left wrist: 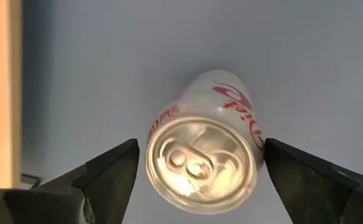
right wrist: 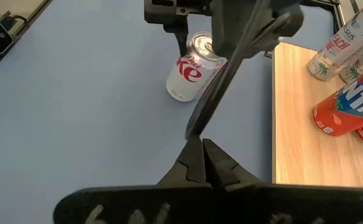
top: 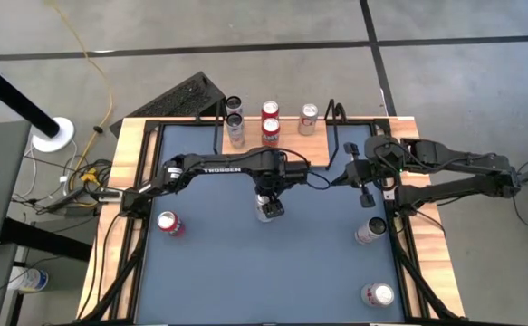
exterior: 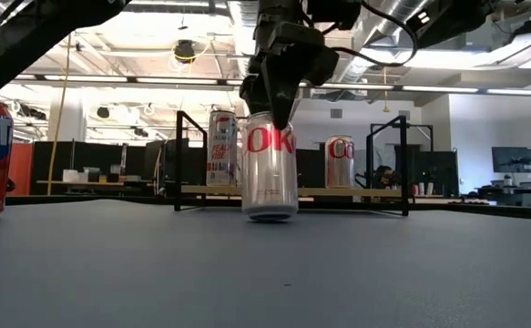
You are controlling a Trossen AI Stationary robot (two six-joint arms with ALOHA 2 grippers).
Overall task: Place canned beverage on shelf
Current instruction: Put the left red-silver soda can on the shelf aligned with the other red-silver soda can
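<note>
- Blue table [top: 245, 272] carries loose cans, with the shelf [top: 291, 145] at its far edge already holding several.
- Left gripper [top: 269, 206] straddles the upright silver can [top: 268, 211] mid-table, fingers apart, placed for a grasp.
- Right gripper [top: 365, 194] waits beside the shelf, fingers together, clear of the work.

Nine cans [top: 270, 209], one shelf [top: 291, 145]

My left arm reaches from the left side across the middle of the tabletop, wrist bent so the left gripper [top: 269, 207] points straight down, its 2 fingers [left wrist: 109, 171] spread wide apart. My right arm lies folded along the right side, the right gripper [right wrist: 203, 157] near the far right corner, both fingers pressed together.
</note>
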